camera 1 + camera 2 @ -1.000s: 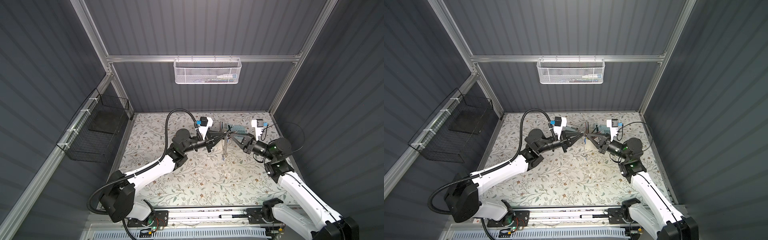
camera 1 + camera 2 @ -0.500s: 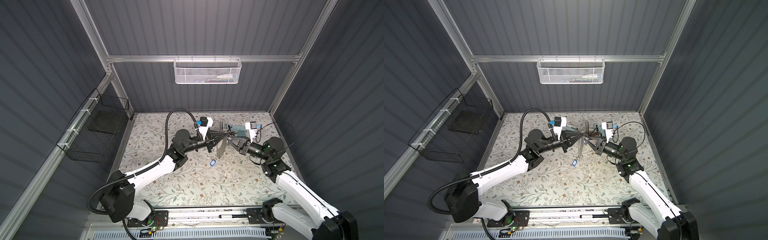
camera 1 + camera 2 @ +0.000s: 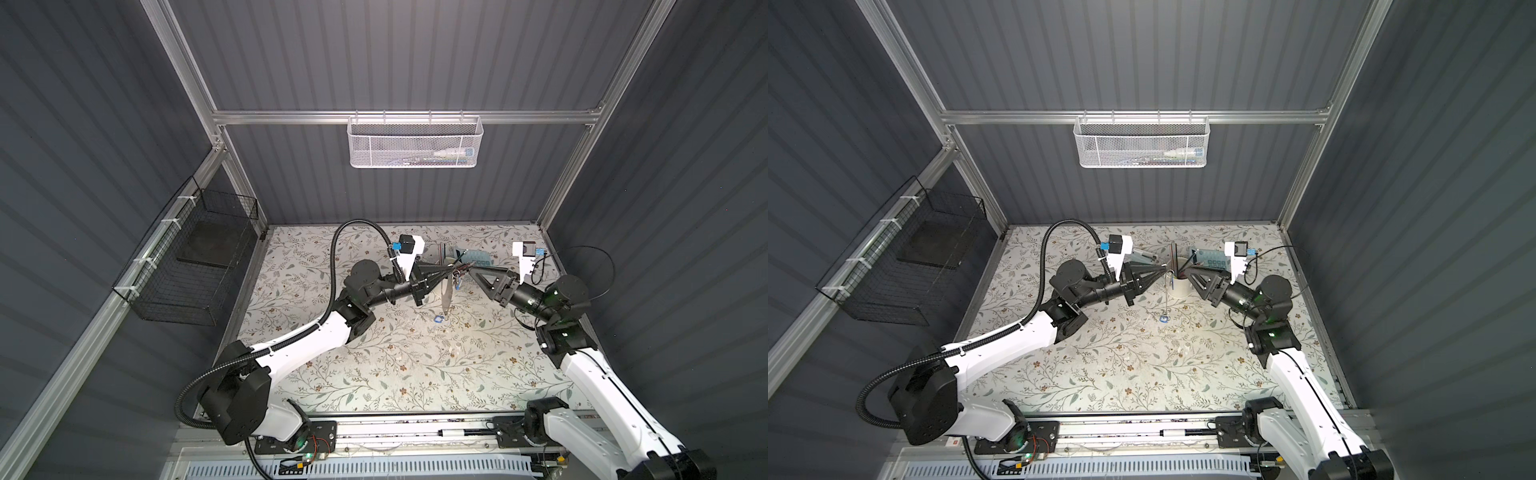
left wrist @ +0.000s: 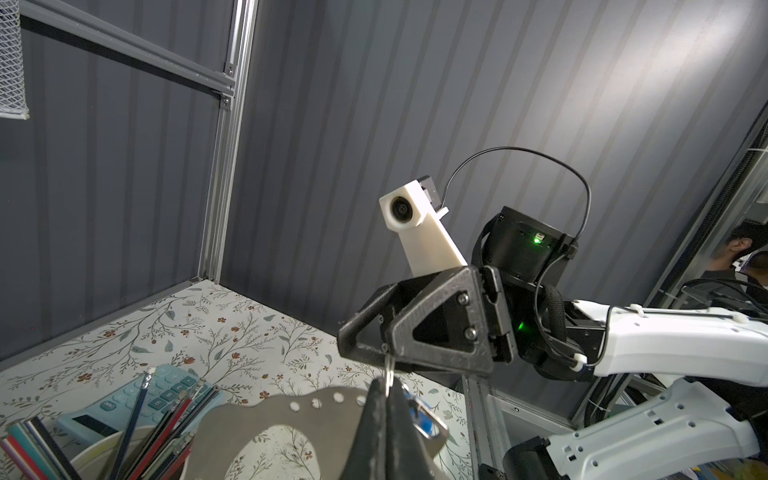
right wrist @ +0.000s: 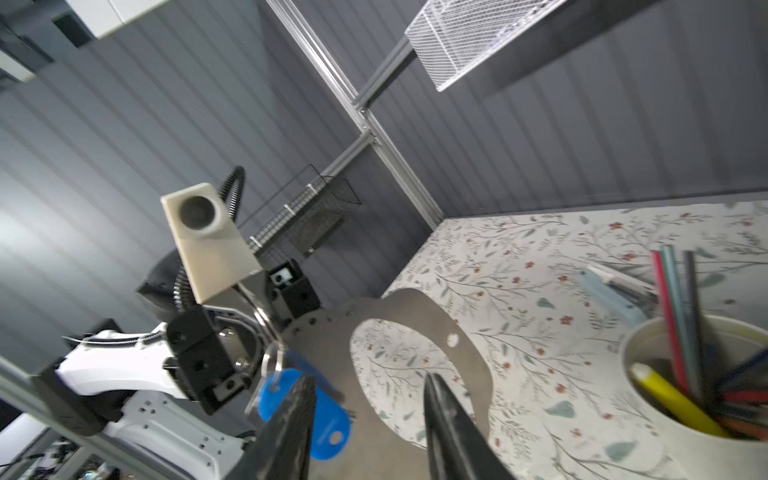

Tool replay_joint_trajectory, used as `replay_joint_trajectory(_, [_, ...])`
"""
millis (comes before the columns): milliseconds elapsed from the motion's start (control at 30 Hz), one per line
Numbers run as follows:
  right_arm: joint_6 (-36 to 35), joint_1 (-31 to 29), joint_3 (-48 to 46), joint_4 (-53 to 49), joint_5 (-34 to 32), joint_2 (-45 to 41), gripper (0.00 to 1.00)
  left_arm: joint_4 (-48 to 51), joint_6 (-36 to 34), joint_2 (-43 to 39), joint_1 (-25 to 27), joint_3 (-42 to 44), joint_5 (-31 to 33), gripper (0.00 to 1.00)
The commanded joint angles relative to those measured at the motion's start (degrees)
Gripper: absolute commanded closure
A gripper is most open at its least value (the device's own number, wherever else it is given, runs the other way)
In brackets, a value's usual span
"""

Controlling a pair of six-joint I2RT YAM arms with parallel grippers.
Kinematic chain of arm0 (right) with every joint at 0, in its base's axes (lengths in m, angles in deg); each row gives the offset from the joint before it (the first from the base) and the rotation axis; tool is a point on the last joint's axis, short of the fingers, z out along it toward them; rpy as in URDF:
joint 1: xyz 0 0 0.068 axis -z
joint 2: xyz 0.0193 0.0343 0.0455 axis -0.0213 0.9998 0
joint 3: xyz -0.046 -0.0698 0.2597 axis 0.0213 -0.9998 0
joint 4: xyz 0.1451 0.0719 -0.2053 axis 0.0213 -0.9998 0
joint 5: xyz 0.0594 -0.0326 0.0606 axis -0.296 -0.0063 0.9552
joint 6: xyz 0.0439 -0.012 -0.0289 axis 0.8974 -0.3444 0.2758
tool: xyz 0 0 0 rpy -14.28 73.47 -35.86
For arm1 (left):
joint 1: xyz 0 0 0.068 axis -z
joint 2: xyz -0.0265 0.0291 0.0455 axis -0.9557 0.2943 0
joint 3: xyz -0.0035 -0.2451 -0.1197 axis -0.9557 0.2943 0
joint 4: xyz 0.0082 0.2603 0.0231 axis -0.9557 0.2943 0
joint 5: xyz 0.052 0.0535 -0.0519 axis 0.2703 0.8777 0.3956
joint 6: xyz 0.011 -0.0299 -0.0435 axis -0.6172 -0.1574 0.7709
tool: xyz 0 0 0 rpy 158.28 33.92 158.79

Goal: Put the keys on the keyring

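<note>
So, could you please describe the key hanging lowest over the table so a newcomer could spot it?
Look at the floral table and find the grey keyring hanging from the left gripper near its far middle. From the ring's lower end hangs the key. Its bright blue tag marks it out; the other blue tag hangs beside the keyring.

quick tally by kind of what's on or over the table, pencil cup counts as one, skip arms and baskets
keyring: 1
blue-tagged keys: 2 (one hanging at the keyring's lower end, one up by the keyring)
pencil cup: 1
calculator: 1
stapler: 1
total: 6
</note>
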State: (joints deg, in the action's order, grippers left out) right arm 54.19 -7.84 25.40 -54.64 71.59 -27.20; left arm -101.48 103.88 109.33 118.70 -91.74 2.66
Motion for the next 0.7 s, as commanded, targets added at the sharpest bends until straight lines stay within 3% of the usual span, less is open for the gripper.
replay_joint_trajectory(0, [2.1,-1.6,2.5,9.6,6.2,1.7,0.51,-3.1,1.6,-0.1,0.3,-0.7,-1.8,1.00])
replay_joint_trajectory(200, [4.8,-4.1,1.7,15.4,7.0,4.0,0.54,-3.0,1.9,0.1,0.3,-0.9,-2.6,1.00])
replay_joint_trajectory(667, [4.5,-6.7,2.4,14.4,7.6,6.3,0.79,-2.5,1.3,0.1,0.3,-1.5,-3.3,1.00])
